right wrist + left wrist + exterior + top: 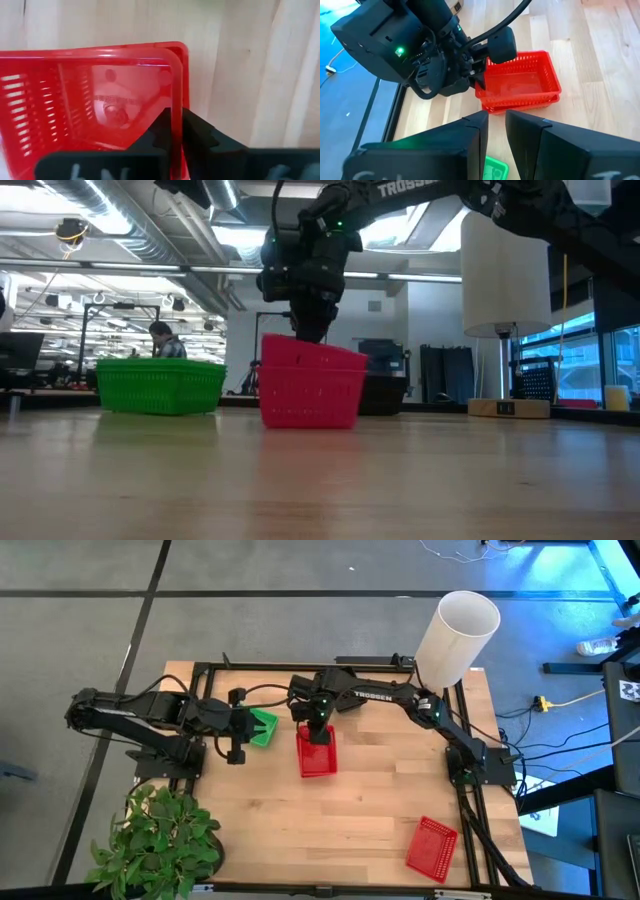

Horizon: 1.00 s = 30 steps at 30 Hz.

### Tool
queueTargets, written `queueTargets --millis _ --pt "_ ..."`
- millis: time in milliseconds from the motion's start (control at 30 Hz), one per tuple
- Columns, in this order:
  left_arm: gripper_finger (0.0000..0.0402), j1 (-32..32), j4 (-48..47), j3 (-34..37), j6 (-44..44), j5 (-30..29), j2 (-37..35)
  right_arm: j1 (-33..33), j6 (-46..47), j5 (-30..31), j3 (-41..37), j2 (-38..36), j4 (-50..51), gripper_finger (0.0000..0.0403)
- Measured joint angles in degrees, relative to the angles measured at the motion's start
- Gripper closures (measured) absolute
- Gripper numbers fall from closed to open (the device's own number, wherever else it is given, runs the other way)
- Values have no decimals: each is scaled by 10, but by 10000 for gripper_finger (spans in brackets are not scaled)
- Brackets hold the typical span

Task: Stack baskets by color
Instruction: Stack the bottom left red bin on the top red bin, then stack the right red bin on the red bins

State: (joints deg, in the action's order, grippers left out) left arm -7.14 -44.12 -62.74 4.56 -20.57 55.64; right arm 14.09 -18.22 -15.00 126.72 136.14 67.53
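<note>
Now, left of centre, the left gripper (236, 726) waits, fingers slightly apart, beside the green basket (263, 728). At centre, the right gripper (316, 727) pinches the rim of the nested red baskets (317, 753); light, springy mesh, best gripped by the rim.

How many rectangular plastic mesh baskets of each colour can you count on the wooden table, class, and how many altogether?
Red rectangular plastic mesh baskets: 3, a nested pair mid-table and a lone red basket near the right front corner.
Green rectangular plastic mesh basket: 1 seen; whether more are nested inside it cannot be told.
Black basket: 1 in view.
Total: 5.
</note>
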Motion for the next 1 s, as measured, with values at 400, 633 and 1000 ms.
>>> queueTargets --millis 400,633,1000 --pt "344 0 0 0 0 3 0 -14 0 4 56 0 47 356" --pt "344 0 0 0 0 5 0 -17 30 2 76 -51 118 355" --pt "344 0 0 0 1 46 0 -73 96 4 55 -181 225 358"
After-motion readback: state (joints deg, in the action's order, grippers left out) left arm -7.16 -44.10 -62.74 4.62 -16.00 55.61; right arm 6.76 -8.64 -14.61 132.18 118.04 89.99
